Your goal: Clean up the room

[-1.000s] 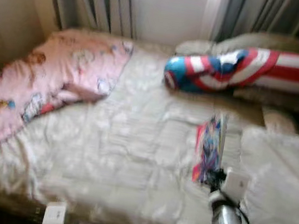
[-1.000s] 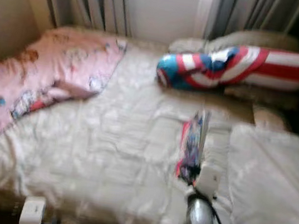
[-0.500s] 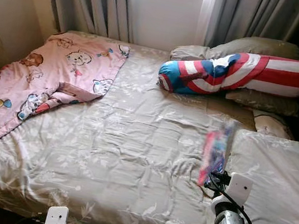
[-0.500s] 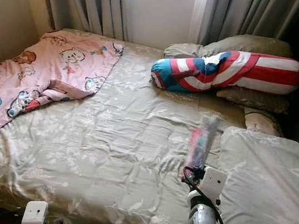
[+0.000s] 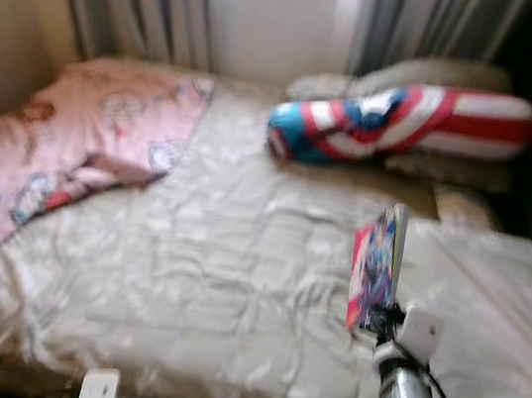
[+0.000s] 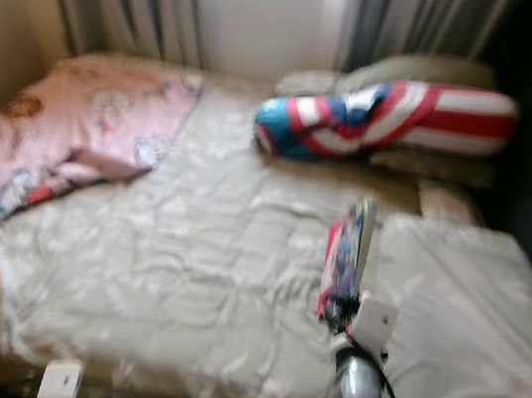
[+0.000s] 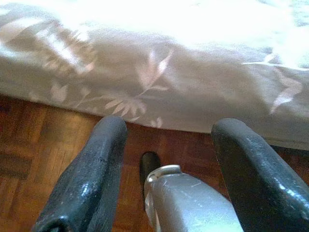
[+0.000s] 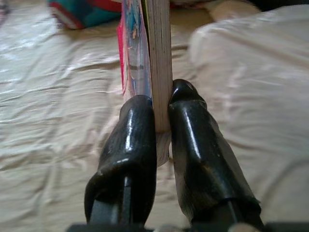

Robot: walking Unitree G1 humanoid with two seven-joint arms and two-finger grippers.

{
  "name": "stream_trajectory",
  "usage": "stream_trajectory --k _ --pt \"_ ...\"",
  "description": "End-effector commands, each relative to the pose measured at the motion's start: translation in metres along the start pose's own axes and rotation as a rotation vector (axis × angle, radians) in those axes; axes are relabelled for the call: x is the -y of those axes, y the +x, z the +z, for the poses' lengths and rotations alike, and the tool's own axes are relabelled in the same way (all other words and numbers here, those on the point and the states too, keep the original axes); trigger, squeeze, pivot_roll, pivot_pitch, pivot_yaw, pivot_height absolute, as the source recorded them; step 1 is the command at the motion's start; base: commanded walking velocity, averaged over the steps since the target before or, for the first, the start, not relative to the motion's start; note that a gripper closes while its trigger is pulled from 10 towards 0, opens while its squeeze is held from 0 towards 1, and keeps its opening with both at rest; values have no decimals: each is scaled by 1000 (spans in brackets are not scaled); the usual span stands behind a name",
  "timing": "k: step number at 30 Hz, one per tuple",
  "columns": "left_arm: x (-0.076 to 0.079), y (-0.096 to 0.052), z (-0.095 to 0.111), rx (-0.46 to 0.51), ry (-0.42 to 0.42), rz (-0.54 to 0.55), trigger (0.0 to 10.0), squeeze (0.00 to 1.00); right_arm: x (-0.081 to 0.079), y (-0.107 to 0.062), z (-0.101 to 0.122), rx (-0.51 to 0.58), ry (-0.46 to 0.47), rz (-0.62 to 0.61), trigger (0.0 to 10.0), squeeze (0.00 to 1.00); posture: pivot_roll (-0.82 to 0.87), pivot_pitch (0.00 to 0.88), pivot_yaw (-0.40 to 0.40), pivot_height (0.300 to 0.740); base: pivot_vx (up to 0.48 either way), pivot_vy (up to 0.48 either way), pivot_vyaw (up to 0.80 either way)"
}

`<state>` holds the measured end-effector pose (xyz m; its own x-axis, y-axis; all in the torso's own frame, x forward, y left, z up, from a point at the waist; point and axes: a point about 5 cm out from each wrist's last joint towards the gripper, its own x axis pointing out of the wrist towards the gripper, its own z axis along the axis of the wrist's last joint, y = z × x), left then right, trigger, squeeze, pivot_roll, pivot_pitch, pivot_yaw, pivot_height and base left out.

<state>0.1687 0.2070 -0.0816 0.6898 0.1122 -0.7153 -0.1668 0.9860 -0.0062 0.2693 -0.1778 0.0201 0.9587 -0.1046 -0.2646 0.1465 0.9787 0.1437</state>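
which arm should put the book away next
Right, most likely. The right gripper already has its fingers clamped on the book above the bed. The left gripper hangs open by the bed's front edge.

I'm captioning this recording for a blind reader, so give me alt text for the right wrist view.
The right gripper has its two black fingers closed on the lower edge of a thin book with a pink and blue cover, held on edge above a bed's beige leaf-patterned quilt. A beige pillow lies beside it, and a red, white and blue bolster lies beyond.
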Motion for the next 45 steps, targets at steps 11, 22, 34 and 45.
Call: stream_trajectory --k 11,22,34,45 --pt "-1 0 -3 -20 9 -5 10000 0 -3 3 10 45 -3 12 10000 0 -18 3 -10 717 0 125 -469" --pt "1 1 2 -2 8 -15 10000 0 -7 2 5 12 -3 64 10000 0 -20 0 -9 717 0 0 0" --pt "3 1 2 0 6 -19 10000 0 -18 -3 -6 -40 -136 209 10000 0 -24 4 -8 717 0 0 0" --pt "3 1 3 5 9 -20 10000 0 -29 -8 -8 -23 -219 330 10000 0 -26 8 -4 717 0 0 37"
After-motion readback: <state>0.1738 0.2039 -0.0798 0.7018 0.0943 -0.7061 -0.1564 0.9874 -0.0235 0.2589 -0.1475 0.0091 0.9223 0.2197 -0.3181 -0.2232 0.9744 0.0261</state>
